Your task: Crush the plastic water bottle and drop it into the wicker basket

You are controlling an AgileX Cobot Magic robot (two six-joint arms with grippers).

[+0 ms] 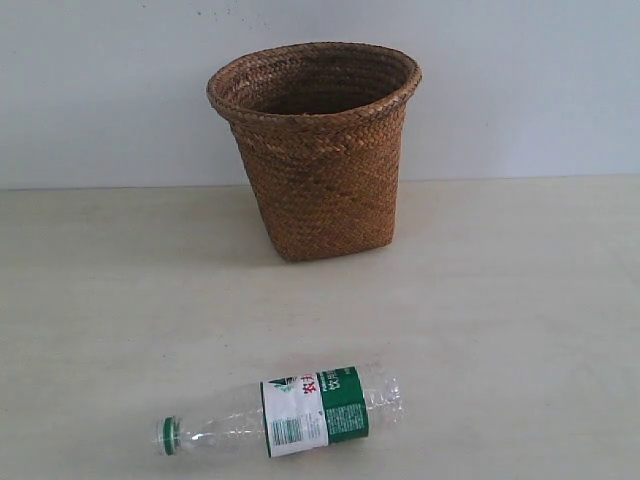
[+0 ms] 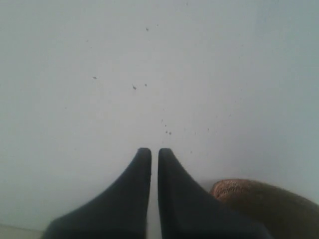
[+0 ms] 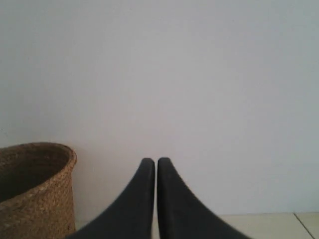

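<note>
The plastic water bottle (image 1: 285,413) lies on its side near the table's front edge, its green cap pointing left and its label facing up. Behind it, at the back middle, stands the wicker basket (image 1: 318,150), upright with its mouth unobstructed. Neither arm shows in the exterior view. My left gripper (image 2: 154,152) is shut with nothing between its dark fingers; it faces the pale wall, and the basket rim (image 2: 249,191) shows beside it. In the right wrist view my right gripper (image 3: 155,162) is also shut and empty, with the basket (image 3: 35,184) off to one side.
A pale table (image 1: 500,300) carries both objects, and a plain light wall (image 1: 520,80) rises behind it. A strip of table (image 3: 279,224) shows below the right gripper.
</note>
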